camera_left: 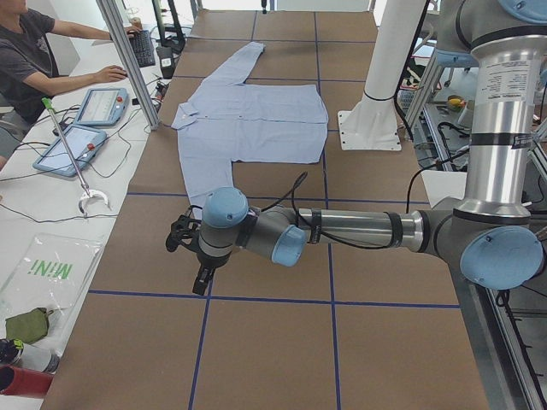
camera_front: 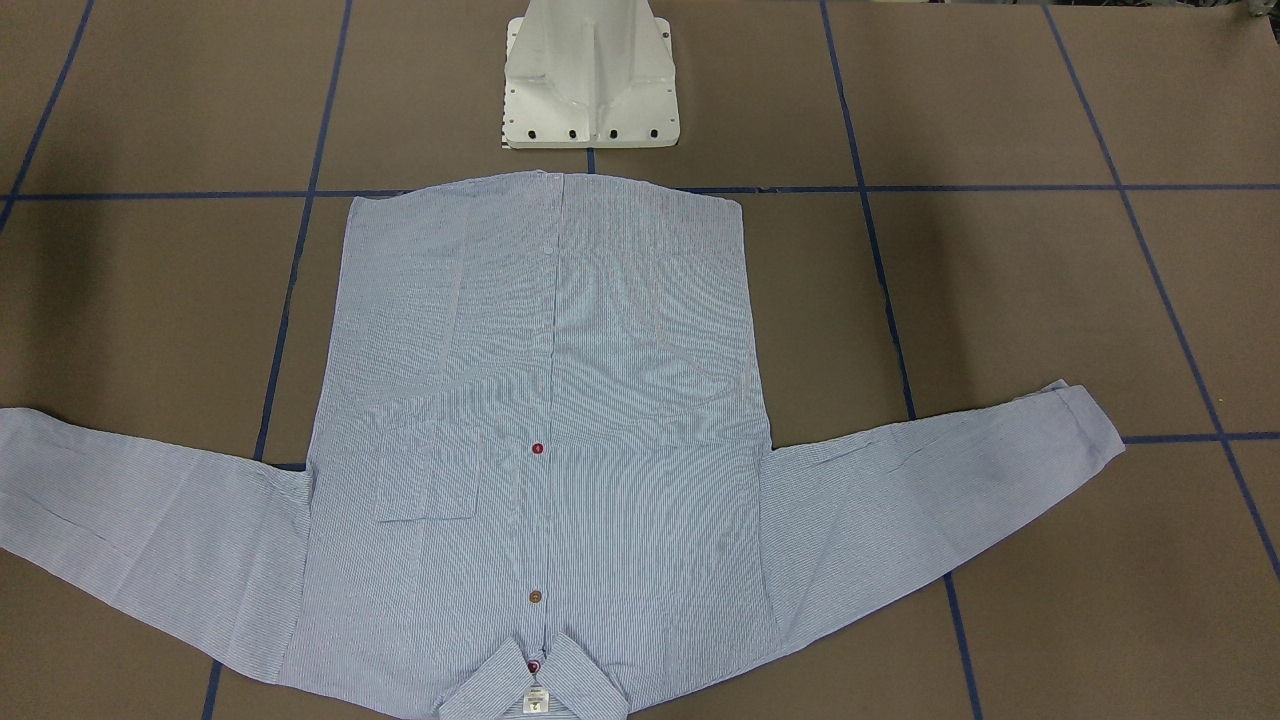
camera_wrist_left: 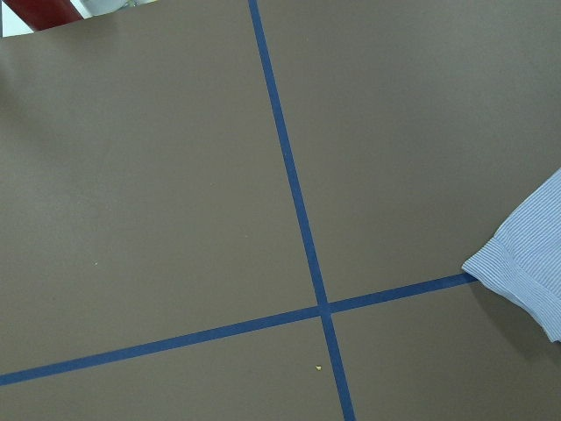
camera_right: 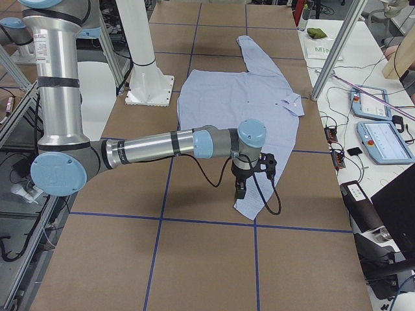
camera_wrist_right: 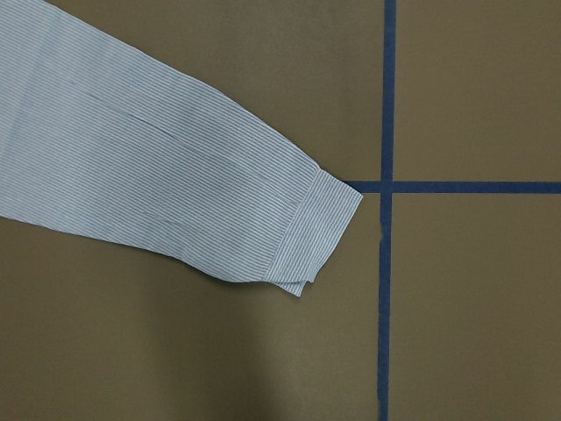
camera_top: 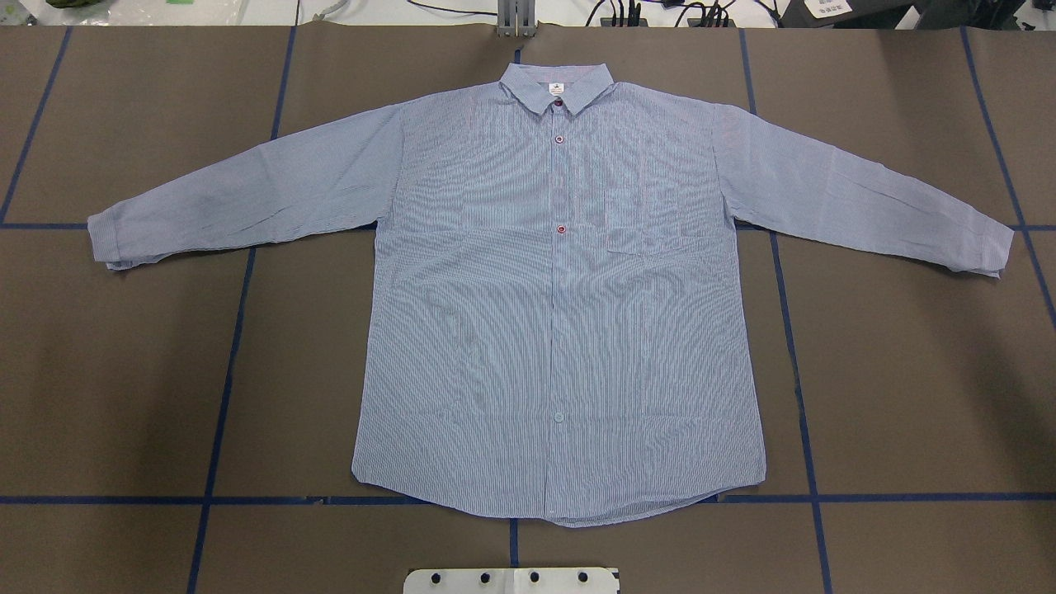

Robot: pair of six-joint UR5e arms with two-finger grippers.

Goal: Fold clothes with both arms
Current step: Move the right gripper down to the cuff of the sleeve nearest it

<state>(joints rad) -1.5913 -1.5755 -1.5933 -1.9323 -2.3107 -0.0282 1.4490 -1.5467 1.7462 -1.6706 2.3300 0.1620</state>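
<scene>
The light-blue striped shirt (camera_top: pixel 561 313) lies flat and face up on the brown table, buttoned, with both sleeves spread out sideways; it also shows in the front view (camera_front: pixel 560 400). Its collar points away from the robot base. My left gripper (camera_left: pixel 192 256) hangs just past the left sleeve's cuff (camera_wrist_left: pixel 526 263). My right gripper (camera_right: pixel 241 189) hangs over the right sleeve's cuff (camera_wrist_right: pixel 307 237). Both grippers show only in the side views, so I cannot tell if they are open or shut. Neither wrist view shows fingers.
The white pedestal base (camera_front: pixel 590 80) stands at the shirt's hem side. Blue tape lines (camera_top: pixel 231 346) grid the table. An operator (camera_left: pixel 34 51) sits at a side desk with tablets (camera_left: pixel 73 149). Aluminium posts (camera_right: pixel 337 52) stand at the table's far edge.
</scene>
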